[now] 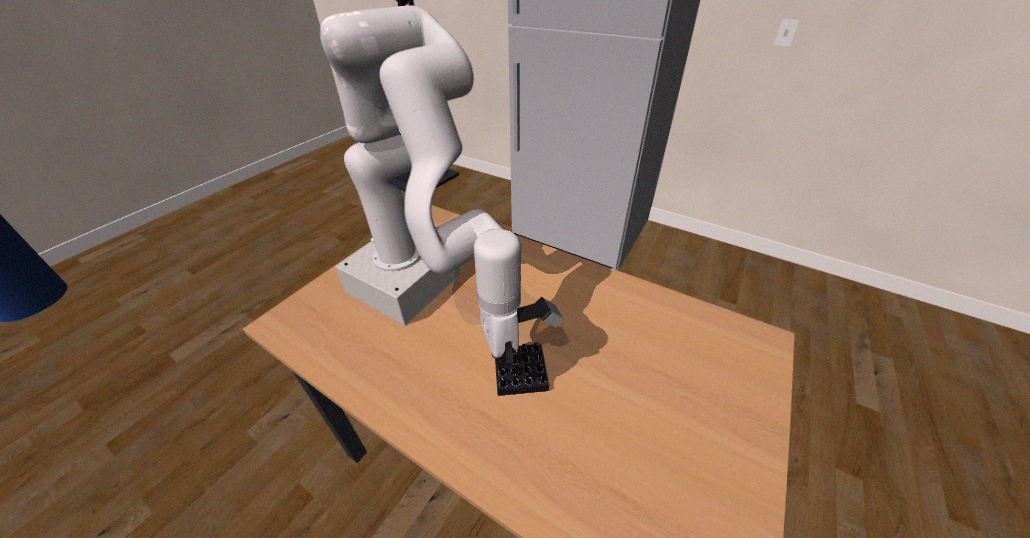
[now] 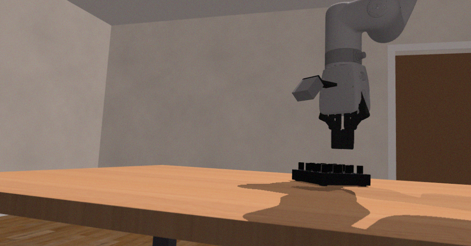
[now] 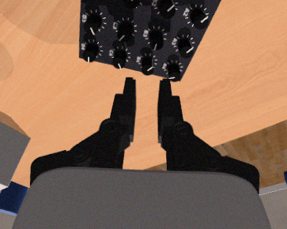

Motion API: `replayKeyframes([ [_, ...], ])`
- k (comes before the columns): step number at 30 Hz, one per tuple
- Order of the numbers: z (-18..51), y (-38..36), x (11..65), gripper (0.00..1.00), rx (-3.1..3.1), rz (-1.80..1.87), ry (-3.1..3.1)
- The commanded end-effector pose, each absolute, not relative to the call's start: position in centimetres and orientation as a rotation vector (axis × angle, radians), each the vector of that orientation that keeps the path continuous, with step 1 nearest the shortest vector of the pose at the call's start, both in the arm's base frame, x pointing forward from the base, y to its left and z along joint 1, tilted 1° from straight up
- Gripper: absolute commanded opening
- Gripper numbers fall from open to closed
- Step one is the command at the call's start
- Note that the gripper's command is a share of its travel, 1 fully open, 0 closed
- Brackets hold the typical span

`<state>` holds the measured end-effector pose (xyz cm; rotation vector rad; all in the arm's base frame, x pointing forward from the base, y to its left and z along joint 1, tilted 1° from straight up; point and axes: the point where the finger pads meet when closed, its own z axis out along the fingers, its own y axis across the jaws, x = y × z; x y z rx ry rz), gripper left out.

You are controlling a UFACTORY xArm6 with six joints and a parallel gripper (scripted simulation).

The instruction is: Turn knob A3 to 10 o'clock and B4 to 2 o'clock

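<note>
The knob box [image 1: 522, 391] [image 2: 345, 179] [image 3: 109, 20] was found upright on the table [image 1: 648, 419] [image 2: 131, 188] [image 3: 212, 110], at 12 o'clock in my wrist view. Knob B4 [image 3: 147, 65] stood in the nearest row there, with knob C4 [image 3: 119, 58] at its 9 o'clock and knob A4 [image 3: 174, 71] at its 3 o'clock, both close neighbours. Knob A3 [image 3: 185, 46] sat at B4's 2 o'clock, hemmed in by knob A2 [image 3: 198, 16] at its 1 o'clock, knob B3 [image 3: 156, 38] at its 10 o'clock and A4 below. The lines on A3 and B4 slanted toward 2 o'clock of that view; I could not certify the exact marks.

My gripper [image 1: 508, 352] [image 2: 342, 148] [image 3: 147, 92] was above the box and apart from it, pointing down. Its fingers stood narrowly parted, with nothing between them. A grey block stuck out from my gripper housing on a dark bracket, well above the tabletop.

Farther out in the top view, my pedestal [image 1: 360, 285] occupied the box's 10 o'clock. A tall refrigerator [image 1: 583, 138] stood between 12 and 1, beyond the table, and a blue object [image 1: 25, 282], partly out of frame, between 9 and 10.
</note>
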<state>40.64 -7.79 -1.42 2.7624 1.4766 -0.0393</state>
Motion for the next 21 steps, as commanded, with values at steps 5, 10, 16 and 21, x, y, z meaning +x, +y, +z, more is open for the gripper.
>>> replayKeyframes([
  [5, -0.96, -7.82, 40.80, 0.19, 2.533, -0.022, 1.863],
  [10, -0.78, -7.81, 40.80, 0.19, 2.387, -0.022, 2.048],
  [16, -0.56, -7.81, 40.81, 0.19, 2.189, -0.021, 2.260],
  [21, -0.36, -7.80, 40.81, 0.19, 2.000, -0.021, 2.430],
])
